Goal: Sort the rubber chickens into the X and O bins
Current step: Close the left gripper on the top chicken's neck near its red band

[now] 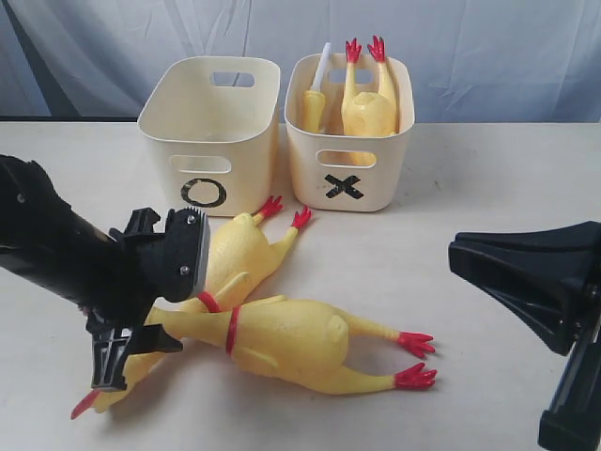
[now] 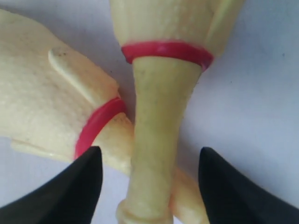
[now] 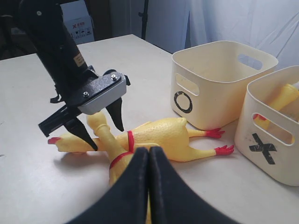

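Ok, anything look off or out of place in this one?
The two loose chickens lie crossed: the neck of the near chicken rests over the far chicken, right where the open fingers of the left gripper straddle it, so a grasp might snag both. In the X bin, a third chicken stands feet-up past the rim.

Table (image 1: 498, 178): pale cream top, matte, evenly lit, soft shadows. A pale blue-grey curtain (image 1: 488, 47) hangs in folds behind its far edge. Right wrist view: a cardboard box (image 3: 79, 19) with red print and a dark stand (image 3: 142, 18) beyond the table.
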You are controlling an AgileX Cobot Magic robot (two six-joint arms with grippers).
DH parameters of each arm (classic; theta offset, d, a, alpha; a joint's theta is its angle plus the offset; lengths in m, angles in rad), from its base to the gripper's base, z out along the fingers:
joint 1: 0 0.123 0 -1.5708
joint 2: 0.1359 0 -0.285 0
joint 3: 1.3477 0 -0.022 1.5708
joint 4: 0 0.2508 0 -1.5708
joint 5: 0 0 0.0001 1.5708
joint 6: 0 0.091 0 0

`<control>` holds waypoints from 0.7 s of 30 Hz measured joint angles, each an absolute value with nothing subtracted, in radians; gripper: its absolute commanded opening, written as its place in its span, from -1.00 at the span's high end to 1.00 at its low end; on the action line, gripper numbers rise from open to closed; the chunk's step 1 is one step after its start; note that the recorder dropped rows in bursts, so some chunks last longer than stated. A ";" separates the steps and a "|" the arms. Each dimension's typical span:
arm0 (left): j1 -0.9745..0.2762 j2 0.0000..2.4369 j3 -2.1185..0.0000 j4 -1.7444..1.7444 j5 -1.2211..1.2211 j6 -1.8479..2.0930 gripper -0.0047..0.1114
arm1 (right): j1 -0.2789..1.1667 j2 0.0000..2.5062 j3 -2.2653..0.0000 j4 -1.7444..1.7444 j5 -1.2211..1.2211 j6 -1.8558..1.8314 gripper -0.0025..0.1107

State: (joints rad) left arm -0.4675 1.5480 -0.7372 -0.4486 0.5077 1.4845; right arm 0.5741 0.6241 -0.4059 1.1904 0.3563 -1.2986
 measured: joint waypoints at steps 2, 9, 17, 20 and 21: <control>-0.467 1.560 -0.737 -0.449 0.497 1.485 -0.07 | 0.574 0.624 -0.406 1.190 0.356 -1.299 0.97; -0.467 1.589 -0.737 -0.447 0.476 1.485 -0.06 | 0.574 0.624 -0.406 1.190 0.356 -1.299 0.97; -0.467 1.624 -0.737 -0.447 0.464 1.486 0.35 | 0.574 0.624 -0.406 1.189 0.356 -1.299 0.97; -0.467 1.624 -0.737 -0.447 0.457 1.486 0.61 | 0.574 0.624 -0.406 1.189 0.356 -1.299 0.97; -0.467 1.624 -0.737 -0.447 0.457 1.489 0.68 | 0.574 0.624 -0.406 1.189 0.357 -1.299 0.97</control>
